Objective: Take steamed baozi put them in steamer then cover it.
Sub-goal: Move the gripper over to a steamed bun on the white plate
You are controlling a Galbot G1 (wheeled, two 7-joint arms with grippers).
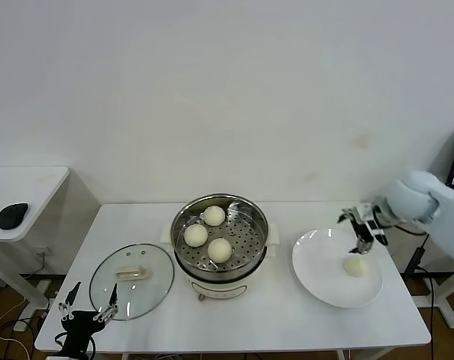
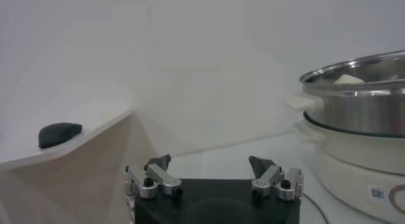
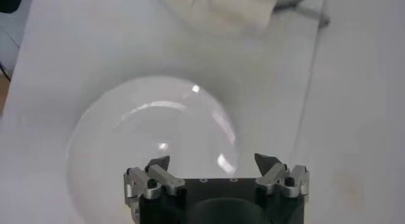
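The right gripper, jaws spread wide and empty, hovers at the right of the frame just above the last steamed baozi on the white plate. That bun looks soft, light and easily dented, so a gentle pinch across its middle seems wisest. Three buns already sit in the steamer at centre, the cover lies at lower left, and the open left gripper waits beside it.

Even, bright, diffuse light fills the room, throwing only faint shadows under the steamer and plate, with small glints on the plate's glaze in the right wrist view, where the far background goes soft.
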